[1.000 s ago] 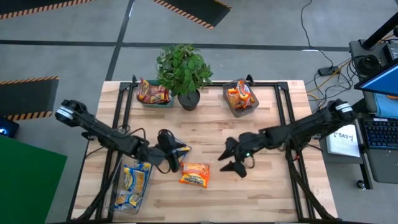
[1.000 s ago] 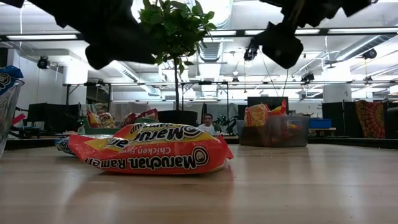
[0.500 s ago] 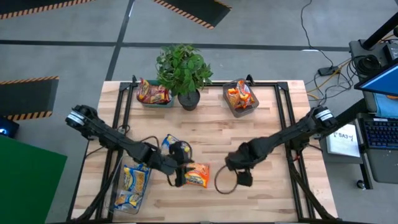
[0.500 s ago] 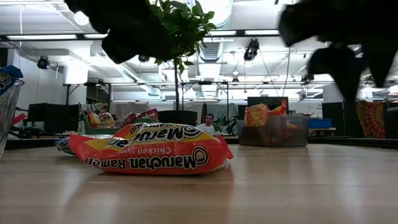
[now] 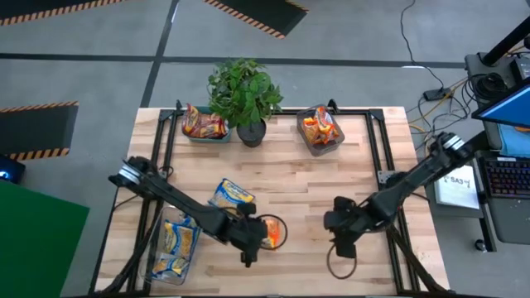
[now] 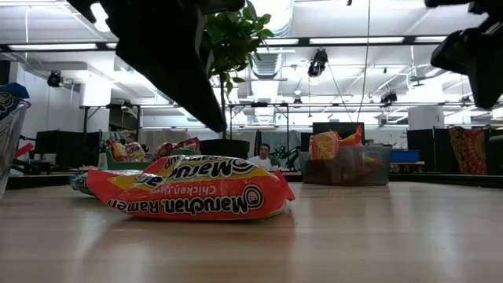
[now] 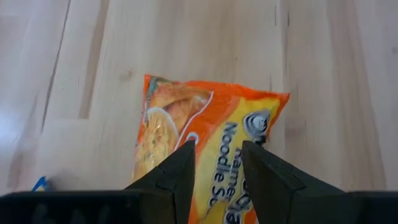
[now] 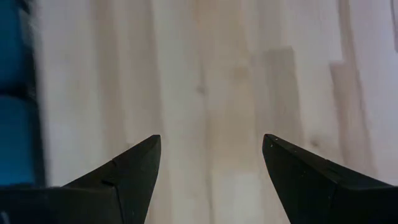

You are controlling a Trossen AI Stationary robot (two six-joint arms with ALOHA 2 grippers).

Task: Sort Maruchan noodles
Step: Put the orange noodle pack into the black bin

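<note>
Left gripper (image 7: pixel 216 163) hangs right over the orange ramen packet (image 7: pixel 208 134) lying flat mid-table, jaws parted a little and gripping nothing, probably lined up for a grab. Right gripper (image 8: pixel 211 158) waits partly open and empty over bare wood, out of the way.

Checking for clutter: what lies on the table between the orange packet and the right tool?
Nothing: in the high view only bare wood table separates the orange packet from the right tool.
</note>
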